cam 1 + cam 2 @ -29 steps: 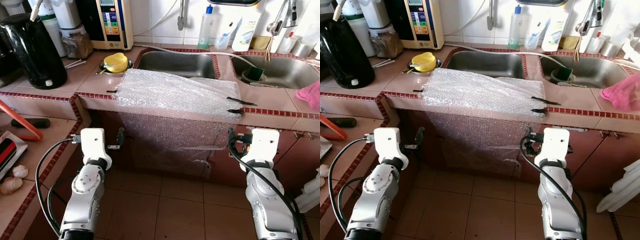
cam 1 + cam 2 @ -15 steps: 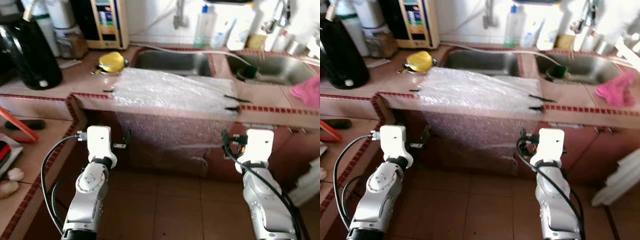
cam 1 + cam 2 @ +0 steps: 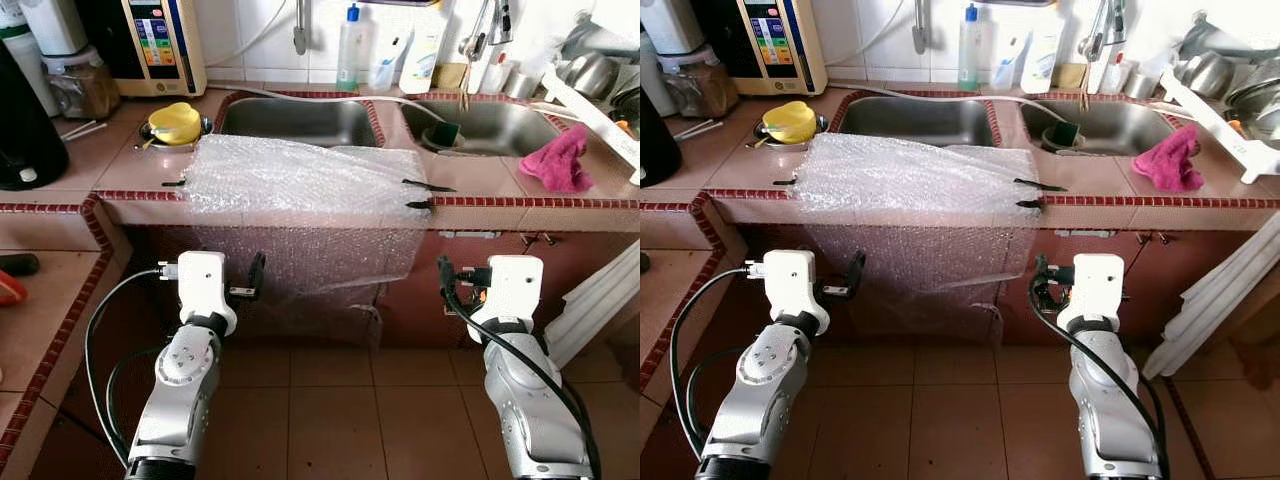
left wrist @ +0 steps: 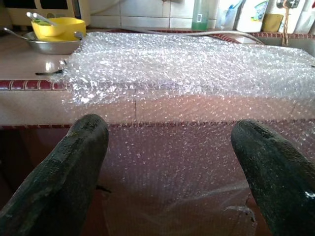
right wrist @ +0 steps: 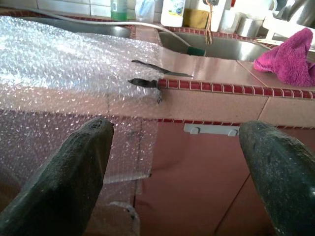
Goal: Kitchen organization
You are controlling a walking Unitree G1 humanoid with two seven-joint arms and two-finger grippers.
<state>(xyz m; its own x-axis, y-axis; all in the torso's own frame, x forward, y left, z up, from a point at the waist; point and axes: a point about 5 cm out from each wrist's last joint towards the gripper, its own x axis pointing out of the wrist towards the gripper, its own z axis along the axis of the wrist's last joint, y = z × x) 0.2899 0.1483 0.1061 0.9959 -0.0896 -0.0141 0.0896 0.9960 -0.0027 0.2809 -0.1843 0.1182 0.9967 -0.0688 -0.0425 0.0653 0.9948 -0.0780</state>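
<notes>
A sheet of bubble wrap lies over the tiled counter in front of the left sink and hangs down across the cabinet front toward the floor; strips of black tape hold its right edge to the counter. The left gripper is raised below the counter edge, facing the hanging part of the wrap, jaws wide and holding nothing. The right gripper is level with it at the right edge of the wrap, facing the cabinet front, jaws likewise wide and empty. A yellow bowl sits in a metal dish at the far left corner of the wrap. A pink cloth lies on the counter right of the second sink. Bottles stand against the tiled wall behind the sinks.
</notes>
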